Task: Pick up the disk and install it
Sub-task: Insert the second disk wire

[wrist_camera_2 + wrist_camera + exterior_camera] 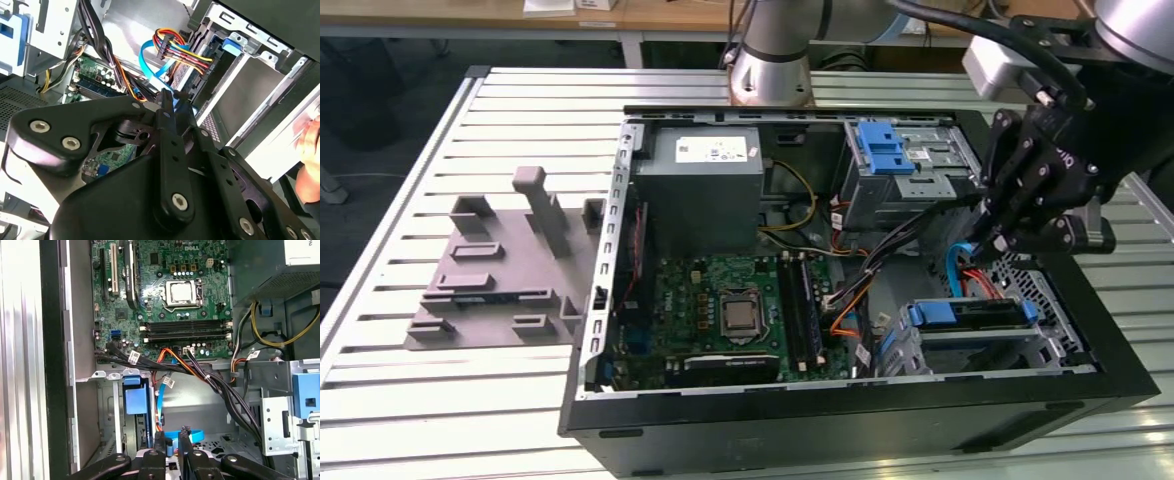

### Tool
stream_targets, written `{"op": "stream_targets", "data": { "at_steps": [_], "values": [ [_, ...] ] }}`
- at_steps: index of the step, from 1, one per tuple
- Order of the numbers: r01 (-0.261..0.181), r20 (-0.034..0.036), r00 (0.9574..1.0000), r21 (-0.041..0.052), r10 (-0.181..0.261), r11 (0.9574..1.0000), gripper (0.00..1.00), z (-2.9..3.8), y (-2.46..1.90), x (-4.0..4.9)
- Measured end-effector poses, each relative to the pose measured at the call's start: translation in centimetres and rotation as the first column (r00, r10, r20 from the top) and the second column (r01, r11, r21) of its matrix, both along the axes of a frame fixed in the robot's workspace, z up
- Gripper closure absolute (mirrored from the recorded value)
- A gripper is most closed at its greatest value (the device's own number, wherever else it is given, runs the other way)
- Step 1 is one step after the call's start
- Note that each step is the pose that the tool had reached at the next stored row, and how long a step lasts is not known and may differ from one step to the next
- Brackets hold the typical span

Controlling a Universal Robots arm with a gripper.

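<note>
The disk (981, 316), a dark flat drive in a blue carrier, sits inside the lower drive cage (1047, 300) at the front right of the open computer case. Its blue carrier tab shows in the first wrist view (136, 400) and in the second wrist view (231, 46). My gripper (994, 245) hangs just above and behind that cage, over the blue data cable (966, 262). In the first wrist view my gripper (172, 436) has a narrow gap between its tips with nothing held. The second wrist view looks past my gripper (173, 97) at the cage.
Black cable bundles (210, 380) and orange-red-yellow wires (182, 52) run beside the cage. The upper bay with a blue clip (887, 150), the power supply (707, 190) and the motherboard (734, 310) lie further in. A person's hand (310, 150) is near the case. A grey fixture (507, 260) lies on the table.
</note>
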State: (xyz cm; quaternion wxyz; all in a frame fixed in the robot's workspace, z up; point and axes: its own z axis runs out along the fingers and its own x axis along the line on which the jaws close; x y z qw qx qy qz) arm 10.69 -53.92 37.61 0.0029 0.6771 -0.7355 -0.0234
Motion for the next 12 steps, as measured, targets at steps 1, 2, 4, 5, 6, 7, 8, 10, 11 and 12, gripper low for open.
{"op": "stream_targets", "data": {
  "at_steps": [1,2,4,5,6,7,8,10,11,12],
  "values": [
    [0.0,0.0,1.0,-0.0019,0.0,1.0,0.75,-0.09,0.01,0.0],
    [0.0,0.0,1.0,-0.0054,0.0,1.0,0.75,-0.19,0.01,0.0],
    [0.0,0.0,1.0,-0.013,0.0,0.9999,0.75,-0.41,0.01,0.0],
    [0.0,0.0,1.0,-0.0164,0.0,0.9999,0.75,-0.51,0.01,0.0],
    [0.0,0.0,1.0,-0.0198,0.0,0.9998,0.75,-0.61,0.01,0.0],
    [0.0,0.0,1.0,-0.023,0.0,0.9997,0.75,-0.7,0.01,0.0],
    [0.0,0.0,1.0,-0.0259,0.0,0.9997,0.75,-0.76,0.02,0.0],
    [0.0,0.0,1.0,-0.0306,0.0,0.9995,0.75,-0.85,0.04,0.0],
    [0.0,0.0,1.0,-0.0318,0.0,0.9995,0.76,-0.88,0.04,0.0],
    [0.0,0.0,1.0,-0.0321,0.0,0.9995,0.83,-0.9,0.05,0.0]
  ]
}}
